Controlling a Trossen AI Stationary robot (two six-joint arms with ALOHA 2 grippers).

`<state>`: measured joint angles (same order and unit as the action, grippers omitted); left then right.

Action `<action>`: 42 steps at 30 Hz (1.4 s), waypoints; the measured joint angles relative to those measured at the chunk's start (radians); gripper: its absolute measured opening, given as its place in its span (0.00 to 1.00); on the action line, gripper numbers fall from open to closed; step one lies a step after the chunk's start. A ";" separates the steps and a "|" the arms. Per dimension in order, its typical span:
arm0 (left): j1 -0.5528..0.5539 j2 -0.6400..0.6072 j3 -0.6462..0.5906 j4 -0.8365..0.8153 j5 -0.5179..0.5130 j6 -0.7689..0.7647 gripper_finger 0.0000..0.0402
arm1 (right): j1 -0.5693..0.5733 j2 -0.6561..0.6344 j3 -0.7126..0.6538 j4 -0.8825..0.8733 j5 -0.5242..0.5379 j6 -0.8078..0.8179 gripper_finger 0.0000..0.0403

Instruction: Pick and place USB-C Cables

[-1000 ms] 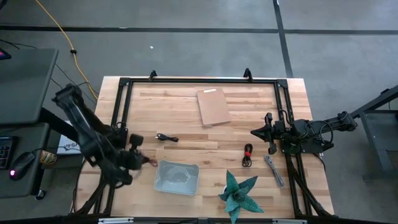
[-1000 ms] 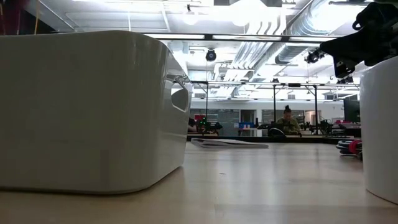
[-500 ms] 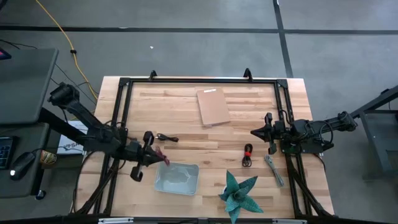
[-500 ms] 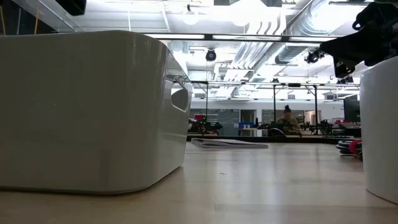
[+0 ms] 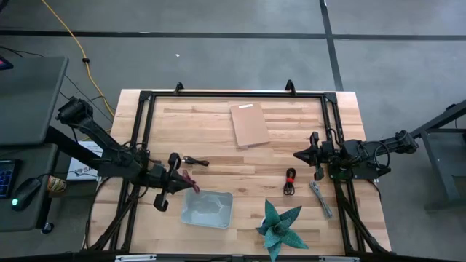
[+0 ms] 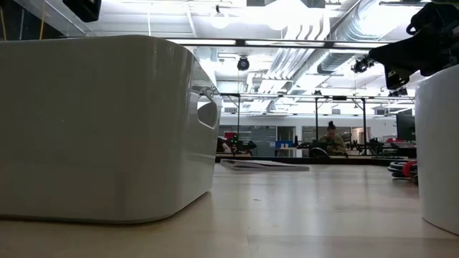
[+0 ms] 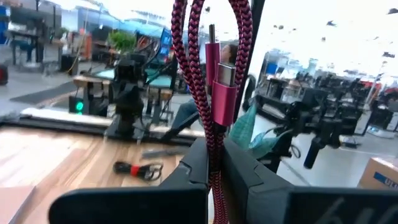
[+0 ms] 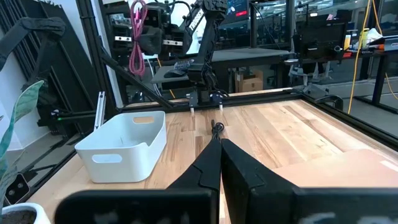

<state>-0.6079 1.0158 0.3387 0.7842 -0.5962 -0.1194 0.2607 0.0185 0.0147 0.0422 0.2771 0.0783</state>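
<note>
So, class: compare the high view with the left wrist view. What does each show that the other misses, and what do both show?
Only the high view shows the black cable, the grey cable, the brown board and the left gripper at the white bin's edge. Only the left wrist view shows the USB-C plugs of the red cable and the left gripper's fingers shut on that cable. Both show the black-and-red cable lying on the table, the teal plant and the right gripper waiting at the table's right side.
</note>
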 joint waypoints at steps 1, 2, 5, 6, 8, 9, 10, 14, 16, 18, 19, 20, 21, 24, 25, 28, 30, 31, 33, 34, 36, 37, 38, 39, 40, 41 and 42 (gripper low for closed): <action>0.000 0.006 0.017 -0.051 -0.002 -0.011 0.00 | 0.000 0.000 0.000 0.000 0.000 0.000 0.00; 0.000 0.012 0.041 -0.119 -0.002 -0.025 0.00 | 0.000 0.000 0.000 0.000 0.000 0.000 0.00; 0.000 0.052 0.160 -0.354 0.009 -0.080 0.00 | 0.000 0.000 0.000 0.000 0.000 0.000 0.00; 0.000 0.073 0.207 -0.438 0.013 -0.088 0.00 | 0.000 0.000 0.000 0.000 0.000 0.000 0.00; -0.002 0.126 0.308 -0.615 0.028 -0.100 0.00 | 0.000 0.000 0.000 0.000 0.000 0.000 0.00; -0.002 0.154 0.360 -0.702 0.048 -0.111 0.00 | 0.000 0.000 0.000 0.000 0.000 0.000 0.00; -0.002 0.186 0.412 -0.790 0.068 -0.126 0.00 | 0.000 0.000 0.000 0.000 0.000 0.000 0.00; 0.005 0.330 0.590 -1.090 0.160 -0.180 0.00 | 0.000 0.000 0.000 0.000 0.000 0.000 0.00; 0.012 0.399 0.655 -1.193 0.202 -0.200 0.00 | 0.000 0.000 0.000 0.000 0.000 0.000 0.00; 0.027 0.464 0.710 -1.266 0.256 -0.212 0.00 | 0.000 0.000 0.000 0.000 0.000 0.000 0.00; 0.036 0.494 0.731 -1.294 0.292 -0.218 0.00 | 0.000 0.000 0.000 0.000 0.000 0.000 0.00; 0.046 0.523 0.749 -1.327 0.328 -0.220 0.00 | 0.000 0.000 0.000 0.000 0.000 0.000 0.00; 0.058 0.550 0.764 -1.351 0.364 -0.223 0.00 | 0.000 0.000 0.000 0.000 0.000 0.000 0.00; 0.092 0.610 0.787 -1.365 0.454 -0.222 0.00 | 0.000 0.000 0.000 0.000 0.000 0.000 0.00; 0.104 0.626 0.788 -1.365 0.475 -0.221 0.00 | 0.000 0.000 0.000 0.000 0.000 0.000 0.00; 0.141 0.671 0.788 -1.364 0.518 -0.210 0.00 | 0.000 0.000 0.000 0.000 0.000 0.000 0.00; 0.161 0.700 0.788 -1.364 0.535 -0.196 0.00 | 0.000 0.000 0.000 0.000 0.000 0.000 0.00; 0.168 0.713 0.788 -1.365 0.545 -0.191 0.00 | 0.000 0.000 0.000 0.000 0.000 0.000 0.00; 0.183 0.741 0.789 -1.359 0.568 -0.186 0.00 | 0.000 0.000 0.000 0.000 0.000 0.000 0.00; 0.188 0.754 0.789 -1.362 0.575 -0.185 0.00 | 0.000 0.000 0.000 0.000 0.000 0.000 0.00; 0.196 0.774 0.789 -1.361 0.591 -0.184 0.00 | 0.000 0.000 0.000 0.000 0.000 0.000 0.00; 0.198 0.781 0.789 -1.362 0.594 -0.184 0.00 | 0.000 0.000 0.000 0.000 0.000 0.000 0.00; 0.199 0.788 0.789 -1.362 0.596 -0.184 0.00 | 0.000 0.000 0.000 0.000 0.000 0.000 0.00; 0.203 0.795 0.789 -1.360 0.597 -0.184 0.00 | 0.000 0.000 0.000 0.000 0.000 0.000 0.00; 0.203 0.801 0.789 -1.364 0.596 -0.184 0.01 | 0.000 0.000 0.000 0.000 0.000 0.000 0.00; 0.203 0.805 0.789 -1.364 0.598 -0.180 0.01 | 0.000 0.000 0.000 0.000 0.000 0.000 0.00; 0.203 0.808 0.789 -1.362 0.600 -0.172 0.02 | 0.000 0.000 0.000 0.000 0.000 0.000 0.00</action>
<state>-0.4049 1.8239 1.1275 -0.5774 0.0043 -0.2915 0.2605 0.0185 0.0147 0.0422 0.2773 0.0784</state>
